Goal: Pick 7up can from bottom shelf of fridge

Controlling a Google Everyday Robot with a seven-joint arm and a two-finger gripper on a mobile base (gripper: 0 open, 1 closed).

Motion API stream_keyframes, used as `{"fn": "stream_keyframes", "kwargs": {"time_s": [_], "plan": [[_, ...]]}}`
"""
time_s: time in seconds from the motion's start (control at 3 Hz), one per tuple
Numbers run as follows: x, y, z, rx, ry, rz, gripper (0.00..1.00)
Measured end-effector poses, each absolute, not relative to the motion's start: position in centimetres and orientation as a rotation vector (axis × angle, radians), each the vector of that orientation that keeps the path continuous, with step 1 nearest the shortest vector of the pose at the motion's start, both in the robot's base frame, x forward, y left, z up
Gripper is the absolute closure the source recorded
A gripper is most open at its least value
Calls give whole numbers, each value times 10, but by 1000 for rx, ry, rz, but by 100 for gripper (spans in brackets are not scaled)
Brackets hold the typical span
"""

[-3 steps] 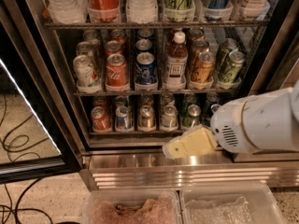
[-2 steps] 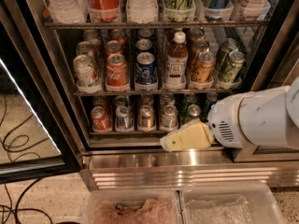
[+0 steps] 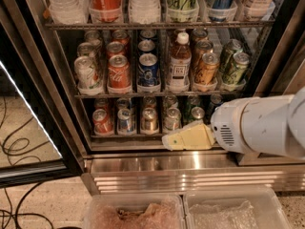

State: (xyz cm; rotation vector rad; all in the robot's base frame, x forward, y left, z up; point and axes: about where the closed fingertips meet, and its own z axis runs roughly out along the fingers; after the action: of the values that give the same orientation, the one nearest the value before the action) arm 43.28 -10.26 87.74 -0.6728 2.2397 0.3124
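The fridge (image 3: 157, 175) stands open in front of me, with its ribbed steel base low down. Its bottom shelf (image 3: 119, 136) holds a row of short cans: red (image 3: 101, 121), blue (image 3: 125, 120), bronze (image 3: 149, 119), the pale silvery 7up can (image 3: 172, 119) and a darker green can (image 3: 195, 114). My gripper (image 3: 167, 141), cream-coloured on a thick white arm (image 3: 259, 125), reaches in from the right. It lies level with the shelf's front edge, its tip just below and in front of the 7up can. It holds nothing that I can see.
The rack above holds taller cans and a brown bottle (image 3: 178, 63). The glass door (image 3: 28, 109) hangs open at the left, with cables (image 3: 14, 149) on the floor behind it. Two clear plastic bins (image 3: 133, 213) (image 3: 233, 213) sit below the fridge base.
The gripper and arm have barely moved along the front of the bottom shelf, and the tip is still below the 7up can. The cans have not moved.
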Motion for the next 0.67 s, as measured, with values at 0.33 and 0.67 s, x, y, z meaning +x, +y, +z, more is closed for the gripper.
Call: {"fn": "stream_keyframes", "kwargs": {"time_s": [0.33,0.67], "plan": [[417,-72,834,-467,2266,416,0],[406,-41,770,-324,2292,550,0]]}}
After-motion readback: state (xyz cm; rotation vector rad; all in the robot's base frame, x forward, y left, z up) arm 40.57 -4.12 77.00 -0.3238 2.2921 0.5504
